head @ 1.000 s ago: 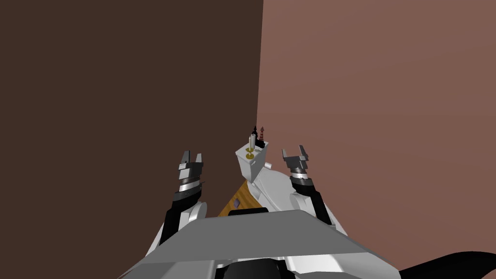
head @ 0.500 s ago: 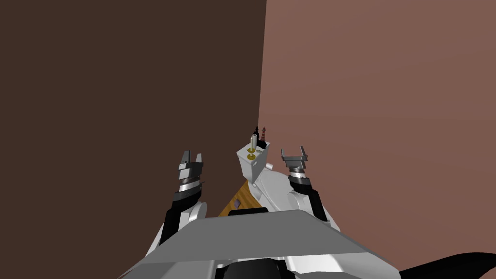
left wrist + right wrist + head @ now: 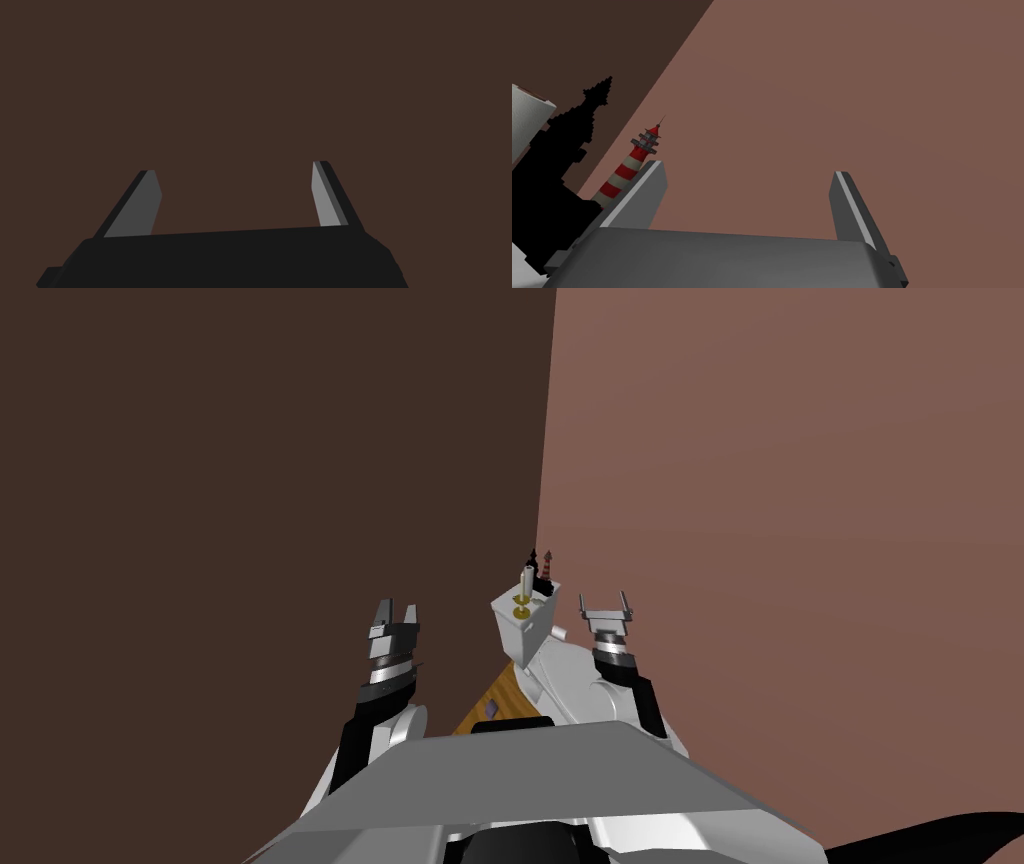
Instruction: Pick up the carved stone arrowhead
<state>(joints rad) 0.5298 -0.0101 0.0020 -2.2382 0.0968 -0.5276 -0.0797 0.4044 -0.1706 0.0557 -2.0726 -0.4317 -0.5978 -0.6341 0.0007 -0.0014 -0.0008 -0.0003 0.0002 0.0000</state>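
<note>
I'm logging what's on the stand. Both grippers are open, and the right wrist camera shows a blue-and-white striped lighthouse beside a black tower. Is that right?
Not quite. The lighthouse is striped red and white, not blue and white, as the right wrist view shows. The rest holds: it stands beside the black tower, and the left gripper and right gripper are both open.

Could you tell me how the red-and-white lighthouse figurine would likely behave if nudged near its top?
It is tall and slim, tapering to a thin spire, so the lighthouse figurine would probably tip rather than slide. Falling, it may knock the black spired figure standing close beside it. Its needle tip looks fragile.
</note>
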